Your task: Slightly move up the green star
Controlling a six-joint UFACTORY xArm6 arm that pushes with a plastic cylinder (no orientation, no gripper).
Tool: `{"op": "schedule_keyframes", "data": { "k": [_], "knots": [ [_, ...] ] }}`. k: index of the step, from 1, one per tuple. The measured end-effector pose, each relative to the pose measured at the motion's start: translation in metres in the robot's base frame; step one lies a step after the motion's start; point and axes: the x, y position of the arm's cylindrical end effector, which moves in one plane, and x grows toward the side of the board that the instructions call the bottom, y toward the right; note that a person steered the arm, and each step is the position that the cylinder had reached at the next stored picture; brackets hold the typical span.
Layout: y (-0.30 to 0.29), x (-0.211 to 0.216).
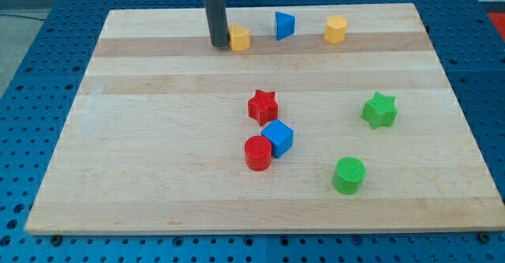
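My tip (217, 44) sits near the board's (158, 137) top edge, left of centre, touching or just beside the left side of a yellow block (240, 38). It is a bare rod, no jaws to be apart or together, clamped on nothing.

Green star (379, 110) lies at the view's right, around mid-height, well apart from my tip and alone, nothing touching it. Below it and a little left, a green cylinder (349, 174), apart from the star.

Top row, left to right: the yellow block by my tip, a blue block (284, 26) with a roughly triangular shape, then a second yellow block (335, 29), each apart from the next.

Centre cluster: red star (263, 106) on top, blue cube (277, 138) just below it, red cylinder (257, 152) touching the cube's left-lower side. Star and cube look touching or nearly so; cannot tell which.

Blue pegboard table (31, 65) surrounds the board.
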Motion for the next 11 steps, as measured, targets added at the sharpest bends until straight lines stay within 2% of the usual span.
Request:
{"op": "schedule_keyframes", "data": {
  "k": [1,2,3,5,6,7,8,9,11],
  "knots": [
    [-0.001,0.000],
    [-0.002,0.032],
    [0.061,0.064],
    [0.270,0.066],
    [0.323,0.022],
    [0.312,-0.048],
    [0.321,-0.033],
    [0.335,0.004],
    [0.330,0.179]
  ]
}}
